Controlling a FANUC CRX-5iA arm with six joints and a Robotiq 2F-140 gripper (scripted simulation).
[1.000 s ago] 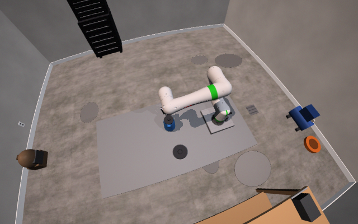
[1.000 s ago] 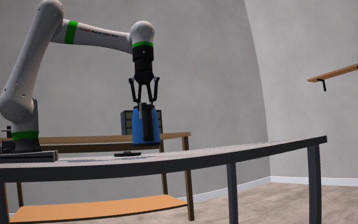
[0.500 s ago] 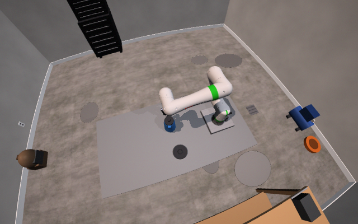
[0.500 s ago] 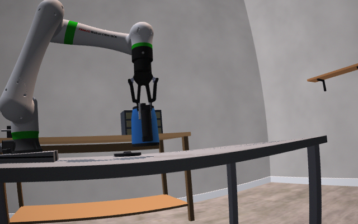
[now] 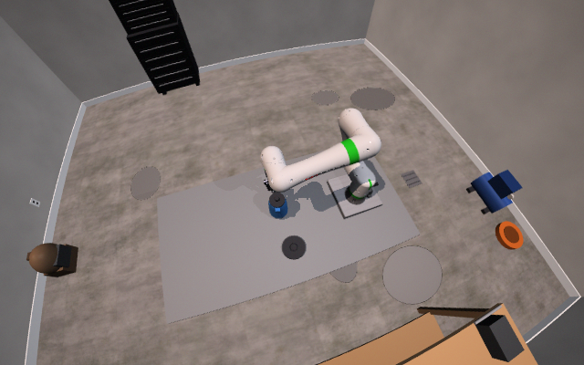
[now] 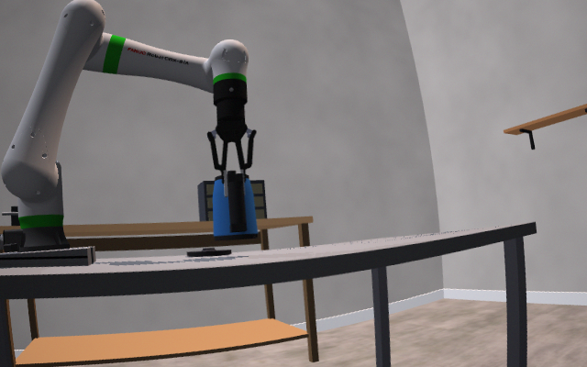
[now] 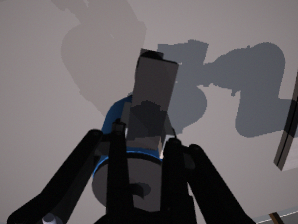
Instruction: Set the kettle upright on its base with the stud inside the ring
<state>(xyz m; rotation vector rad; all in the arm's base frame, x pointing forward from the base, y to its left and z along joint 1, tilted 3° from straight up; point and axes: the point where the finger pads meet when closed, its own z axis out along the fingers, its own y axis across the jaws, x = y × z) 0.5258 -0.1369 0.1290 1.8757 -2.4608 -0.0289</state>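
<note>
The blue kettle (image 5: 278, 209) (image 6: 221, 216) (image 7: 115, 115) with a dark lid and a black handle hangs upright, lifted clear of the grey table (image 5: 214, 255) (image 6: 413, 250). My gripper (image 6: 231, 173) (image 7: 143, 115) is shut on the top of the kettle, by its handle. The dark round base (image 5: 294, 246) (image 6: 208, 251) lies flat on the table, apart from the kettle. In the top view it sits below and a little right of the kettle. The ring under the kettle is in sight.
The arm's grey mounting plate (image 5: 353, 196) (image 6: 46, 256) sits on the table's right part in the top view. A wooden bench (image 6: 160, 227) with a dark box stands behind the table. A black rack (image 5: 155, 41) stands by the far wall.
</note>
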